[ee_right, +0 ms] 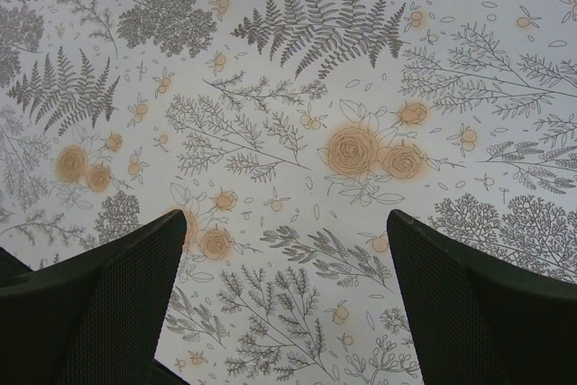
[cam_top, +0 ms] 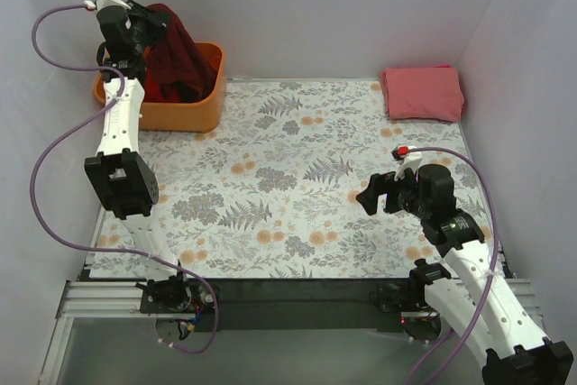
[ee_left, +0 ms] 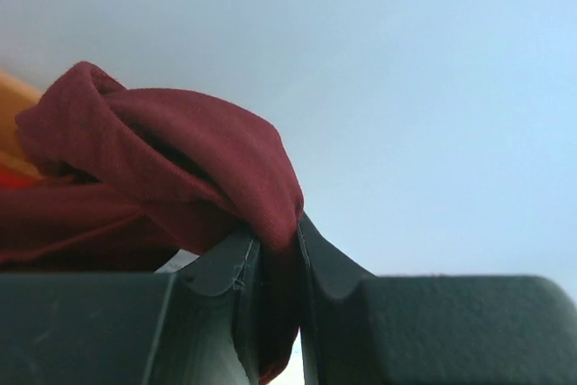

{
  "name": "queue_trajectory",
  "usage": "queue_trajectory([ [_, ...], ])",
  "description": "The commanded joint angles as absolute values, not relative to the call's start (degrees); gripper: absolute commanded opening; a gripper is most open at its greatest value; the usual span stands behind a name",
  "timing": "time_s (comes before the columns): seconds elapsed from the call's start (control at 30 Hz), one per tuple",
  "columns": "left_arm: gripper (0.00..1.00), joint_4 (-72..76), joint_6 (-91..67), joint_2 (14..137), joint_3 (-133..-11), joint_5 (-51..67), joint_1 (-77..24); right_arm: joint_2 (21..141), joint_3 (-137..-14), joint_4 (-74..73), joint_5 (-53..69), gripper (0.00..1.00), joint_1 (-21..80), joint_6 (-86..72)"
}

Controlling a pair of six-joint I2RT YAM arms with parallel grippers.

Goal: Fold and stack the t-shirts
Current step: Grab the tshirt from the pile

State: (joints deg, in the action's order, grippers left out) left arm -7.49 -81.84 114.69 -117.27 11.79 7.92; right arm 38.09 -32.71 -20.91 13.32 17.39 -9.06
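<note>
My left gripper [cam_top: 155,21] is shut on a dark maroon t-shirt [cam_top: 180,56] and holds it up above the orange bin [cam_top: 198,107] at the back left; the cloth hangs down into the bin. In the left wrist view the maroon t-shirt [ee_left: 180,160] is pinched between my left gripper's [ee_left: 278,245] fingers. A salmon-pink t-shirt [cam_top: 422,93] lies folded at the back right of the table. My right gripper [cam_top: 374,194] is open and empty, hovering over the floral tablecloth [ee_right: 297,114] at the right; its fingers [ee_right: 117,286] stand wide apart.
The orange plastic bin holds more red cloth under the lifted shirt. White walls close in the left, back and right sides. The floral cloth [cam_top: 297,178] covers the table between the bin and the pink shirt.
</note>
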Motion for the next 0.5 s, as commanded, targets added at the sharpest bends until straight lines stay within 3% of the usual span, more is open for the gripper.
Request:
queue_trajectory([
  [0.0, 0.00, -2.03, -87.18, 108.55, -123.57, 17.04, 8.00, 37.27, -34.10, -19.07, 13.98, 0.98, 17.58, -9.40],
  [0.23, 0.00, -0.26, -92.54, 104.16, -126.13, 24.16, 3.88, 35.07, -36.30, -19.95, 13.18, 0.98, 17.58, -8.96],
  [0.47, 0.00, -0.35, -89.39, 100.90, -128.05, 25.76, -13.67, 31.21, -38.75, -21.18, 11.52, 0.98, 17.58, -8.44],
])
